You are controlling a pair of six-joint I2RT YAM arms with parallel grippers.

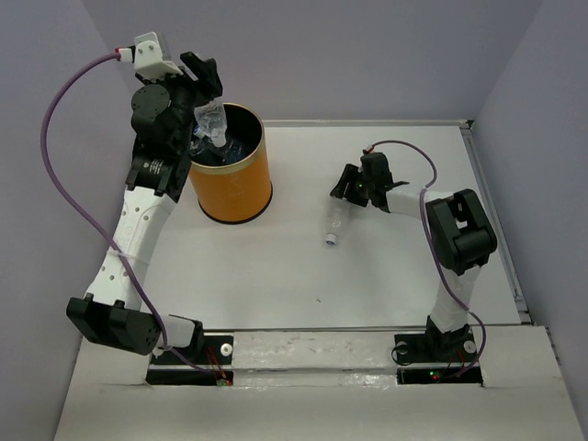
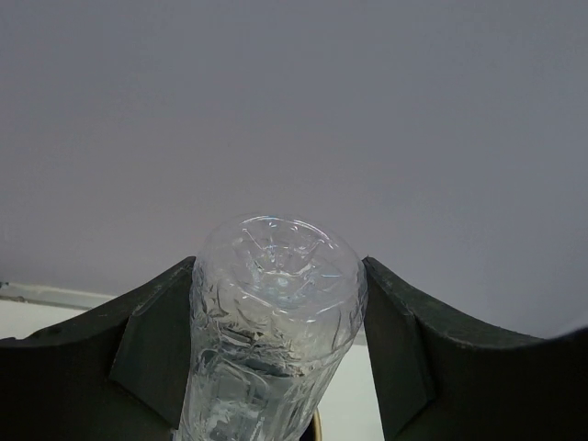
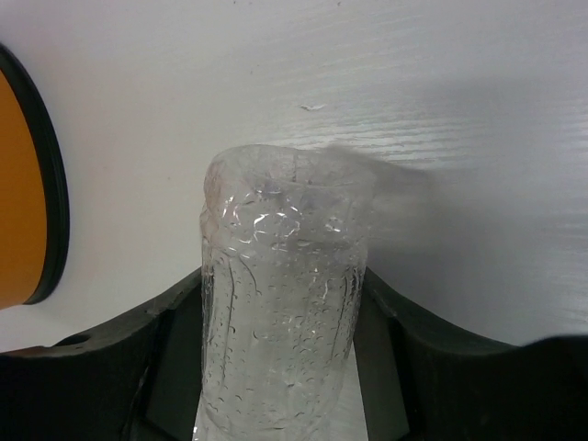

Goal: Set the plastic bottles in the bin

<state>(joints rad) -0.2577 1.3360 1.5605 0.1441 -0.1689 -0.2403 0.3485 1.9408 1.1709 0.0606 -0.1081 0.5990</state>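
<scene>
My left gripper point(image 1: 209, 108) is shut on a clear crinkly plastic bottle point(image 1: 213, 124) and holds it over the left rim of the orange bin point(image 1: 235, 188). In the left wrist view this bottle point(image 2: 272, 312) fills the gap between the dark fingers point(image 2: 152, 354), its base pointing up. Inside the bin lie more bottles, one with a blue label point(image 1: 235, 152). My right gripper point(image 1: 347, 195) sits low on the table, its fingers point(image 3: 386, 358) pressed on both sides of another clear bottle point(image 3: 280, 303). That bottle point(image 1: 335, 225) lies on the table with its white cap toward the near side.
The white table point(image 1: 386, 276) has a raised edge along its back and right sides point(image 1: 496, 220). The grey walls stand close behind the bin and to both sides. The bin's orange wall point(image 3: 16, 193) shows at the left edge of the right wrist view.
</scene>
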